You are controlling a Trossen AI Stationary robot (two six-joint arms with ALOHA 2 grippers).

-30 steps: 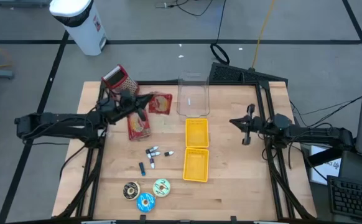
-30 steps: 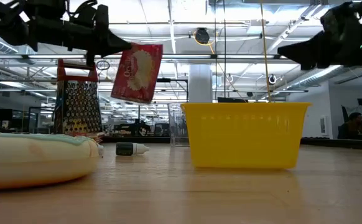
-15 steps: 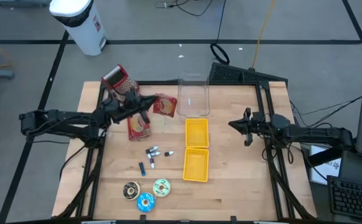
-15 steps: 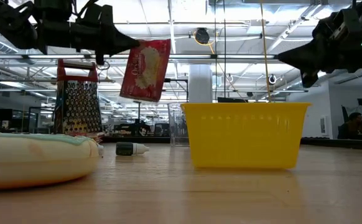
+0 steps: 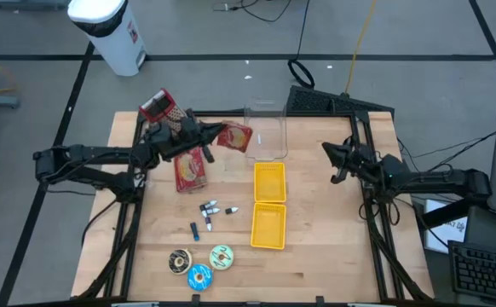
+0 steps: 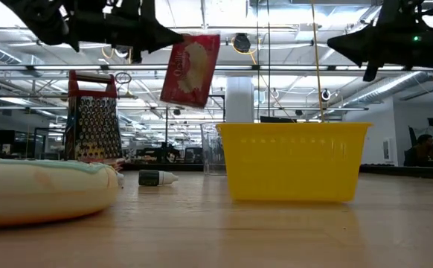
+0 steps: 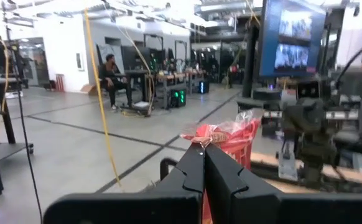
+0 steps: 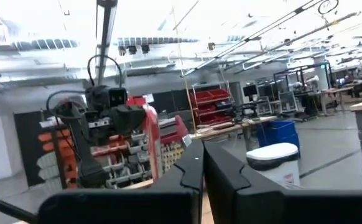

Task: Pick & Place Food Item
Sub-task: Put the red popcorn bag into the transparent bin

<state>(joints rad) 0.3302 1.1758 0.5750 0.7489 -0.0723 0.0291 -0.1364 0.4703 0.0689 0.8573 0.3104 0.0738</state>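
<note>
Packet (image 5: 233, 136) moved toward container's (image 5: 264, 130) edge.

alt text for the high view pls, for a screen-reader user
Seen from above, the left gripper holds a red food packet in the air near a clear container at the back of a wooden table. Two yellow bins sit mid-table, with a grater, a second packet and small items around. The right gripper hovers shut, empty.

I see two yellow bins (image 5: 269, 203) end to end near the counter (image 5: 325, 247) middle. Just beyond them stands a clear container (image 5: 264, 132); a metal grater (image 5: 163, 109) sits at the far left corner. Three round discs (image 5: 199, 263) lie nearer me, left of the bins.
</note>
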